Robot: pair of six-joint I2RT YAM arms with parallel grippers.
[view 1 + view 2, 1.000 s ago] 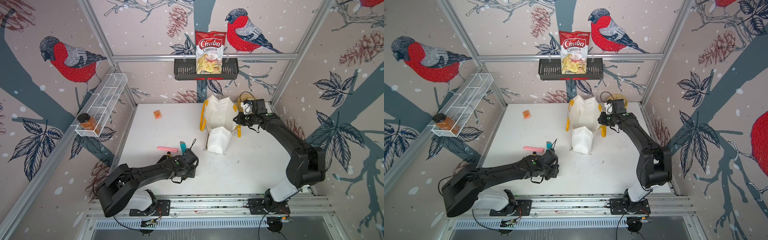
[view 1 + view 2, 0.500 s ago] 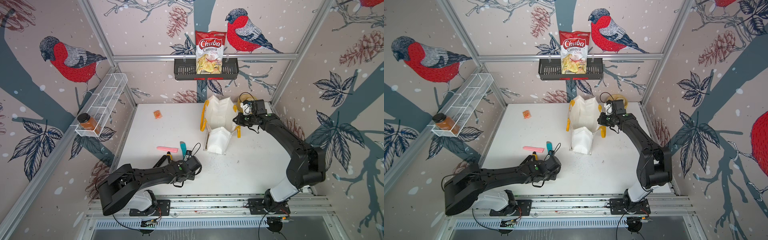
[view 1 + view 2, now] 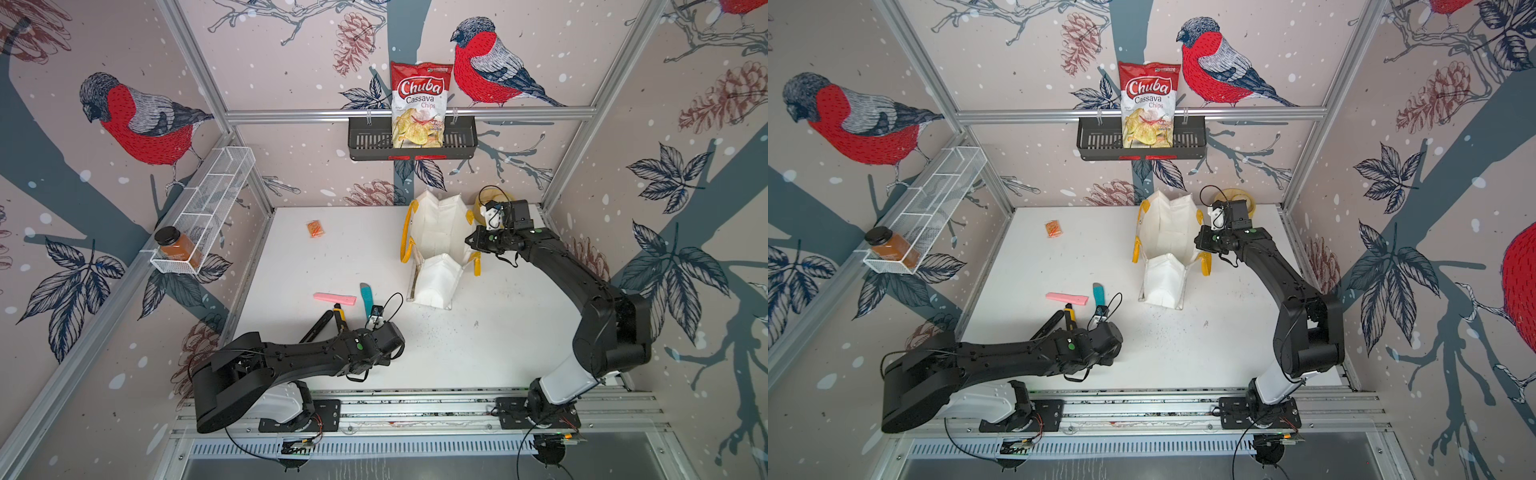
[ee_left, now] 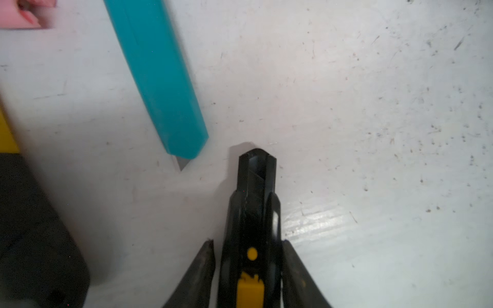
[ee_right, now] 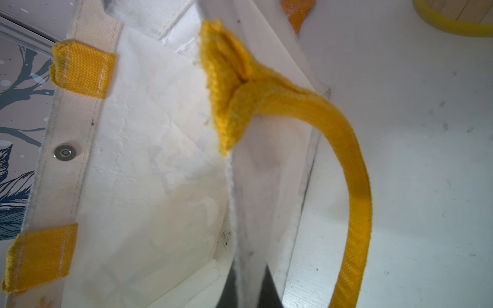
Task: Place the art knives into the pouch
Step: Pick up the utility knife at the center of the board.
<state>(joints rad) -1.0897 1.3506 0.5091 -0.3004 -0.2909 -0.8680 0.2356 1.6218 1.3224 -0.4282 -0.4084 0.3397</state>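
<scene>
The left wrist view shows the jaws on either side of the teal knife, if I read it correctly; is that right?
Not quite: in the left wrist view the jaws are on either side of the black knife with the yellow slider; the teal knife lies outside them.

You see the black and yellow art knife (image 4: 250, 234) lying flat on the white table, your left gripper's fingers (image 4: 202, 269) close on both its sides, the white pouch (image 3: 440, 237) with yellow handles standing open, well apart from it.
</scene>
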